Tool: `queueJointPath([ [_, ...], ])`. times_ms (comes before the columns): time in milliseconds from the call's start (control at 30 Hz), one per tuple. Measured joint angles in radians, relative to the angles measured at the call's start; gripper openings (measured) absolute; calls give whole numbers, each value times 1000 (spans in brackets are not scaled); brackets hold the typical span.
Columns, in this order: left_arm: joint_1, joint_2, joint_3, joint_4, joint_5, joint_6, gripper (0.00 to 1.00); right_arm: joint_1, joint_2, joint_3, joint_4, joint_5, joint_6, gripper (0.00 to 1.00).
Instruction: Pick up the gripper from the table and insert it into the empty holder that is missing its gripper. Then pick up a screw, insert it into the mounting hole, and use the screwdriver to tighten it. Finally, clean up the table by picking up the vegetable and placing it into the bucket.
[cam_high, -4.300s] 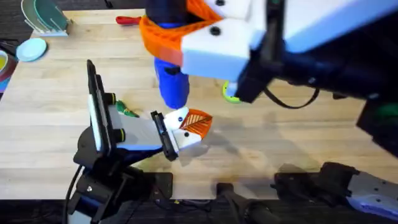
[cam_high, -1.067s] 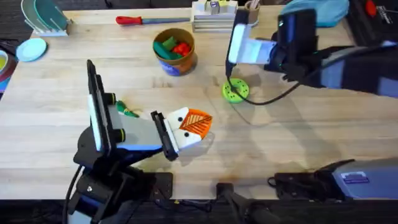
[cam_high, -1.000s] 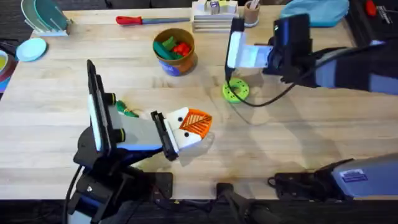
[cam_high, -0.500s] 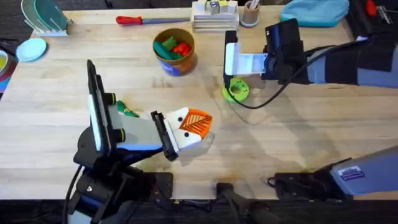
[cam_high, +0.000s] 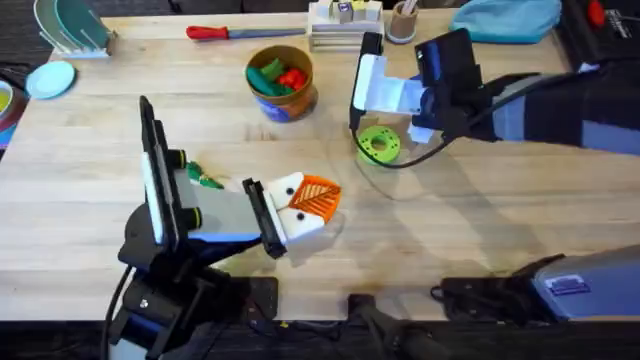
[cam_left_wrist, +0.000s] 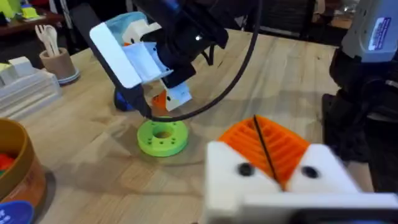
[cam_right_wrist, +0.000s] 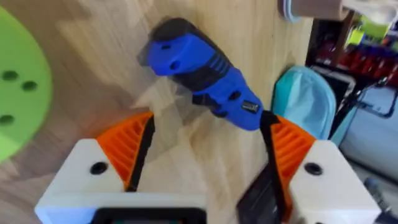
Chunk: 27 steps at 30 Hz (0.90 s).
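1. The right hand (cam_high: 358, 85) hangs over the far middle of the tabletop (cam_high: 480, 230), just above a round green disc (cam_high: 379, 144). Its fingers are spread wide with nothing between them, above a blue and black tool (cam_right_wrist: 202, 71).
2. The left hand (cam_high: 318, 197) rests near the front, fingers pressed together, empty.
3. The vegetable (cam_high: 203, 178) lies beside the left arm.
4. The bucket (cam_high: 281, 82) stands farther back, with a red-handled tool beyond it at the far edge.
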Motion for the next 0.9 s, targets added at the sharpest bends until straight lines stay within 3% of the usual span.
queueJointPath([
  [200, 0, 0, 0, 0, 0, -2, 947, 61, -81, -16, -56, 48, 147, 991],
  [400, 0, 0, 0, 0, 0, -2, 992, 171, -258, -16, -120, 74, 335, 991],
  [667, 0, 0, 0, 10, -35, 8, 992, 320, -413, -16, -247, 41, 751, 991],
  [767, 0, 0, 13, -1, -108, -12, 992, 355, -422, -16, -282, -19, 864, 991],
  [900, 0, 0, 161, -217, -280, -37, 992, 383, -422, -16, -276, -110, 960, 991],
])
